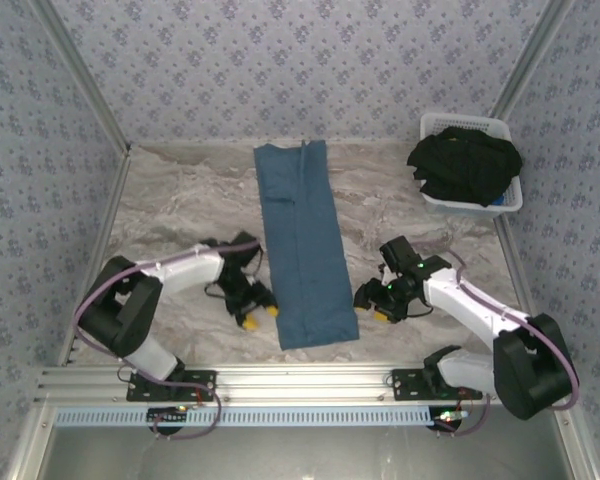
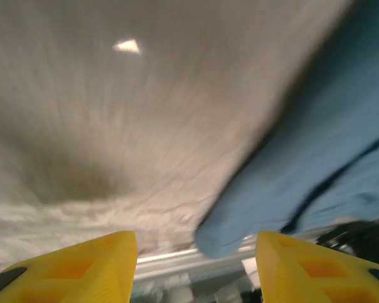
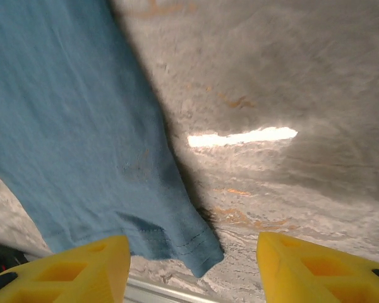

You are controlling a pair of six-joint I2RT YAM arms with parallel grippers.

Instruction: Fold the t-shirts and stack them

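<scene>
The teal shirt (image 1: 302, 240) lies flat in the middle of the desk (image 1: 180, 200) as a long narrow strip that runs from 12 o'clock to 6 o'clock. Its sides seem to be folded in already, so I judge the lengthwise folding done, while the folds across it are not yet made. The black shirts (image 1: 465, 165) are a loose heap in the white basket (image 1: 450, 122) at 2 o'clock, not unfolded and not folded, and there is no stack anywhere, so most of the task is left. The left tool (image 1: 260, 316) is just beside the near end of the strip at 8 o'clock, and the right tool (image 1: 372, 306) just beside it at 4 o'clock. Both have their yellow fingers apart and hold nothing. By count: one teal shirt, one basket, two tools. How many black shirts are in the heap I cannot tell.
</scene>
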